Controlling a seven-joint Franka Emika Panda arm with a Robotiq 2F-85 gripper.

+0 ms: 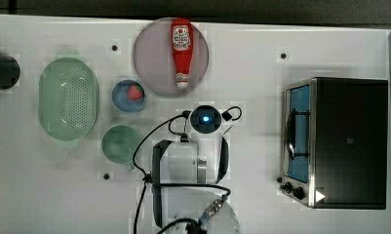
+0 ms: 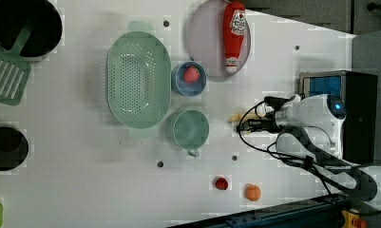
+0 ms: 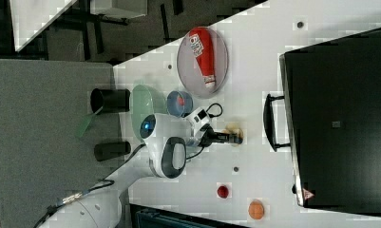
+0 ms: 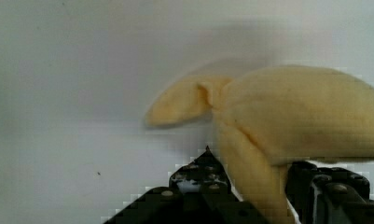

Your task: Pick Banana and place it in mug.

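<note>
in the left view, going from its left edge, a black pan [image 2: 25, 26] with a green slotted spatula [image 2: 7, 78] sat at the top corner and a second dark round pot [image 2: 6, 148] lower down. next came the pale-green colander [image 2: 138, 78], with the blue bowl [image 2: 189, 79] holding a strawberry [image 2: 192, 74] just beside it. the teal mug [image 2: 191, 129] stood upright below the bowl, near the colander's lower end. a grey plate [image 2: 202, 38] carried a red ketchup bottle [image 2: 233, 34] lying on its side. the banana [image 2: 234, 118] lay on the white table [image 2: 83, 180] a little to the right of the mug, apart from it. the gripper [image 2: 243, 122] was down at the banana; in the wrist view its two black fingers [image 4: 201, 184] stood on either side of the yellow fruit, pinching it between them. a small red fruit [image 2: 221, 183] and an orange one [image 2: 252, 192] rested lower on the table. at the left view's far right stood a toaster oven [image 2: 354, 114].
</note>
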